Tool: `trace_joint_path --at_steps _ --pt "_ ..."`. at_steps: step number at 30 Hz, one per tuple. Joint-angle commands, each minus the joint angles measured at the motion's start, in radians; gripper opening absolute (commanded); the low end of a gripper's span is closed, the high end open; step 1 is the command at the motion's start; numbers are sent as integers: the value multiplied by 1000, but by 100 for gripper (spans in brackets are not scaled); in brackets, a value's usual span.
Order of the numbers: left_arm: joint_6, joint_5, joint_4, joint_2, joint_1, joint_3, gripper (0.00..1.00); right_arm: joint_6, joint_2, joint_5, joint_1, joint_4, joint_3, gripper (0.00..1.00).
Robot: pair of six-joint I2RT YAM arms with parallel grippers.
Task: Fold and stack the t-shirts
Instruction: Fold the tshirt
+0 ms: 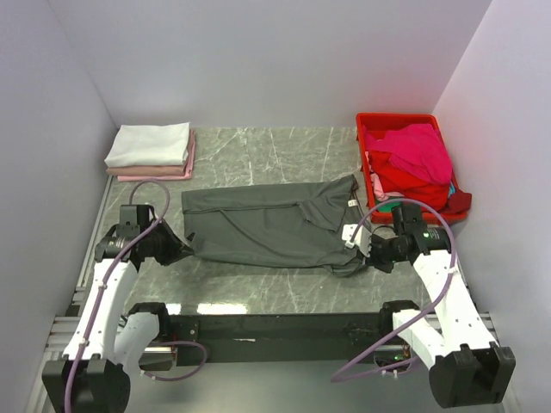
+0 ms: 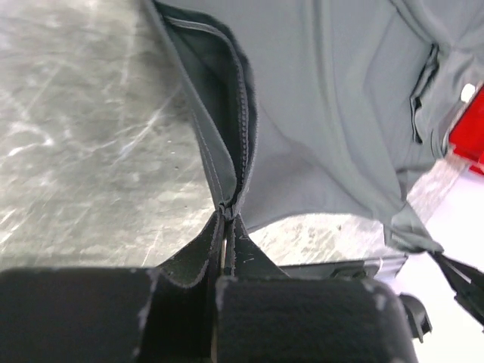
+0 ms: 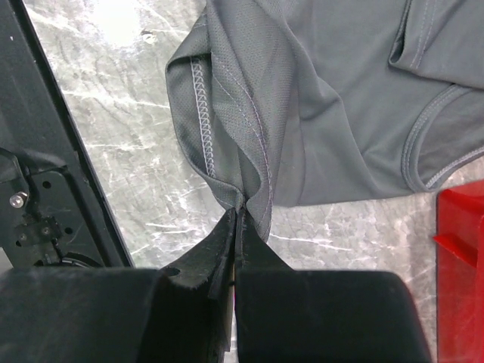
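A dark charcoal-grey t-shirt (image 1: pixel 271 224) lies spread across the middle of the marble table. My left gripper (image 1: pixel 183 250) is shut on its near left hem corner (image 2: pixel 227 208). My right gripper (image 1: pixel 357 249) is shut on its near right corner (image 3: pixel 246 200), where the cloth bunches at the fingertips. At the back left a folded white t-shirt (image 1: pixel 149 144) tops a folded pale pink one (image 1: pixel 159 172). Magenta and red t-shirts (image 1: pixel 417 159) are heaped in the red crate.
The red plastic crate (image 1: pixel 405 121) stands at the back right, against the right wall. White walls close the table on three sides. A black rail (image 1: pixel 275 325) runs along the near edge between the arm bases.
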Motion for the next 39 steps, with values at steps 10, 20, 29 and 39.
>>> trace_joint_path --at_steps 10,20,29,39 --pt "-92 -58 -57 -91 24 -56 0 -66 15 -66 -54 3 -19 0" --pt "-80 -13 -54 -107 23 -113 0 -69 36 -112 -55 -7 4 0" --pt "-166 -84 -133 -108 24 -63 0 6 84 -118 -55 59 38 0" --pt "-483 -125 -282 -226 23 -56 0 46 133 -158 -55 103 80 0"
